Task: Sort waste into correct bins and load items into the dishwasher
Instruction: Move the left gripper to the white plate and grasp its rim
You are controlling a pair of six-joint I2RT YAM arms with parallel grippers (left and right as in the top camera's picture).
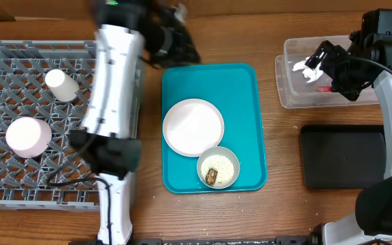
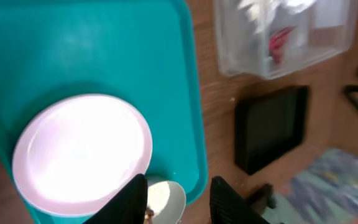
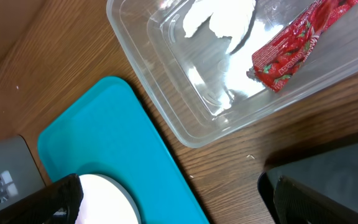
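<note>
Wrapper and tissue lie in the clear tub, right of the teal tray; dry waste is judged sorted. The right gripper is held over the tub, fingers apart, nothing gripped. Cup and pink bowl are set in the dish rack, left of the tray. Plate and rice bowl lie on the tray. The left gripper is moving quickly over the tray's far edge, fingers spread and empty, presumably for the plate. The black tray, right of the tray, is presumably reserved for the rice.
</note>
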